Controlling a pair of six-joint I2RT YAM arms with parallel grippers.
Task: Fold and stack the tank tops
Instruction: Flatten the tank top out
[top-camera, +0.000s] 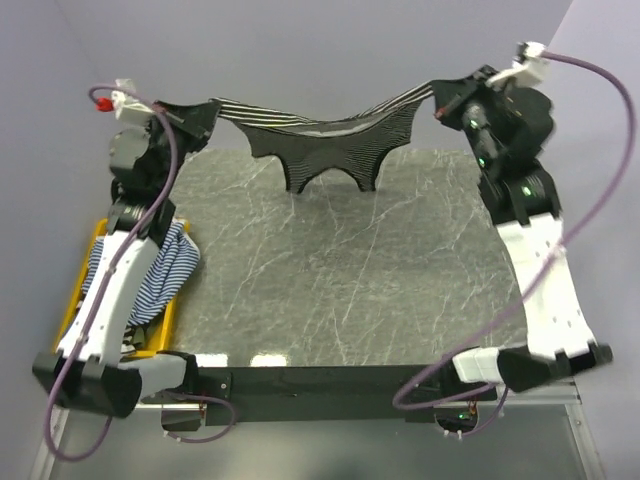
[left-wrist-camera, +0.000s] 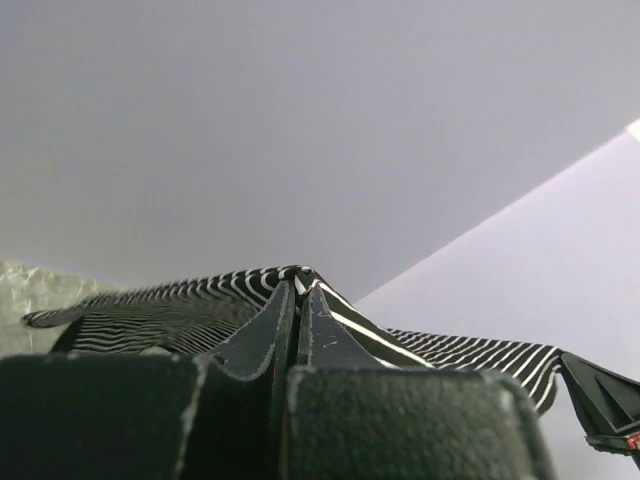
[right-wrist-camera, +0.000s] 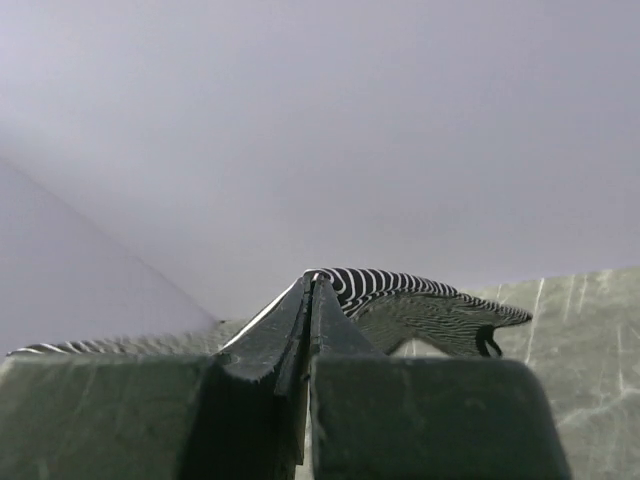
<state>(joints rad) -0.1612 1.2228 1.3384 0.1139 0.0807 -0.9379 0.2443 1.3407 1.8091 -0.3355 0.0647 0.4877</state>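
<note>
Tank top (top-camera: 325, 140) hangs between clamped fingers (left-wrist-camera: 262, 342)

The left arm (top-camera: 115, 285) stands raised over the far left corner of the table (top-camera: 330, 290), the right arm (top-camera: 545, 280) over the far right. The left gripper (top-camera: 203, 113) and the right gripper (top-camera: 443, 98) face inward, each pinched tight on one end of the black-and-white tank top (top-camera: 320, 140).

A high camera behind me looks down on the table (top-camera: 330, 280); both wrist cameras look close along my fingers (left-wrist-camera: 262, 345), sharing the striped tank top (top-camera: 320, 148).
</note>
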